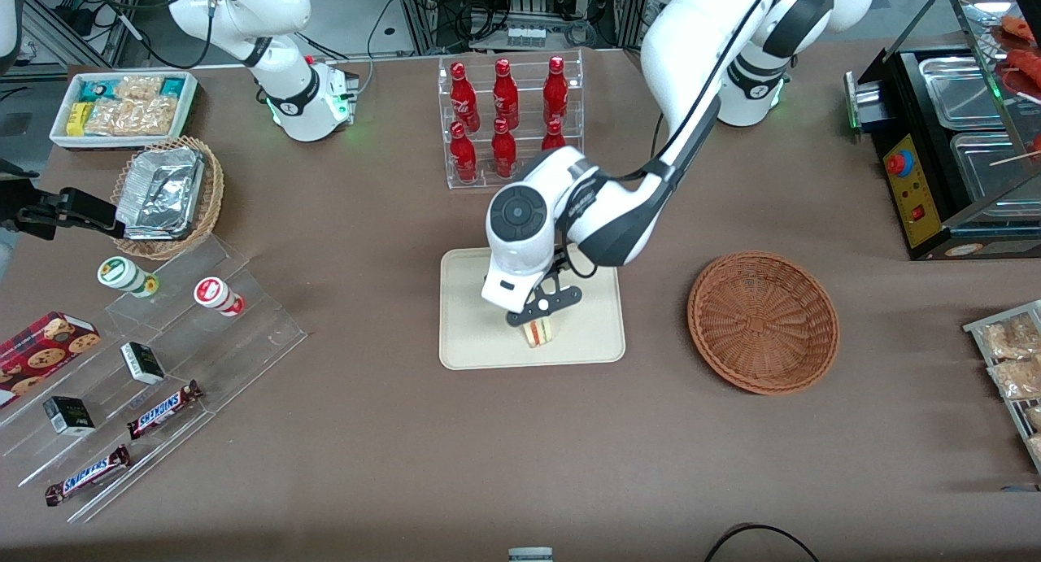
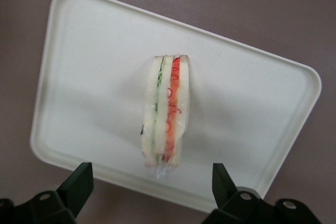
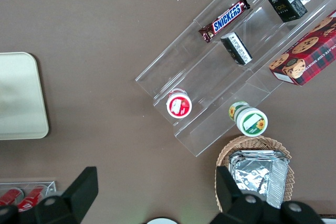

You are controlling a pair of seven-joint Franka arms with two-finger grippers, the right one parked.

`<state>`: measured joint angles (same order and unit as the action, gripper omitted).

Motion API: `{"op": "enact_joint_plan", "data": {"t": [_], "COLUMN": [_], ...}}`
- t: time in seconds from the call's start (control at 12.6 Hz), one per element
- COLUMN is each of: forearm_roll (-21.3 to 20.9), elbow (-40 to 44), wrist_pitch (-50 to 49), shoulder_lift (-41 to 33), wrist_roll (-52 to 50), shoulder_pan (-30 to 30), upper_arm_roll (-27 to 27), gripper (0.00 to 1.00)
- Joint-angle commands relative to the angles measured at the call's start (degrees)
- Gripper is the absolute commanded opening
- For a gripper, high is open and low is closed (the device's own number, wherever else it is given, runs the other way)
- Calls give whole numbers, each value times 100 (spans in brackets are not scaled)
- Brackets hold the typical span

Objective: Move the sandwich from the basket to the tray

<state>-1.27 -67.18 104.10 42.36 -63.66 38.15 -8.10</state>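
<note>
Wrist view looks straight down between my fingers (image 2: 79,182): they stand wide apart, with the sandwich (image 2: 165,111) lying well clear of both tips. My jaws are spread far wider than the wedge and hold nothing, touching neither bread nor plastic as far as I can see. The sandwich rests on the tray (image 2: 247,103) with its cut edge up, green and red layers showing between pale bread, wrapped in clear film. It sits near the middle of the tray.

From the front, my gripper (image 1: 540,316) hangs well above the sandwich (image 1: 538,333) and the tray (image 1: 468,334). The basket (image 1: 763,322) sits beside the tray, toward my arm's end of the table, apart from it.
</note>
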Motion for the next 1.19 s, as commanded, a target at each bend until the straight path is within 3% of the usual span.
{"op": "enact_joint_plan", "data": {"t": [0.0,0.32,1.12], "forearm_roll": [180,426,953], "elbow": [-40,-732,-2377], "wrist_pitch": [-564,-1058,-1322], "shoulder_lift": [-551,-1517,-3250], "wrist_roll": [668,881,3903], "shoulder_pan": [-10,-1,8], "upper_arm_roll": [90,949,3076], "gripper": [100,100,100]}}
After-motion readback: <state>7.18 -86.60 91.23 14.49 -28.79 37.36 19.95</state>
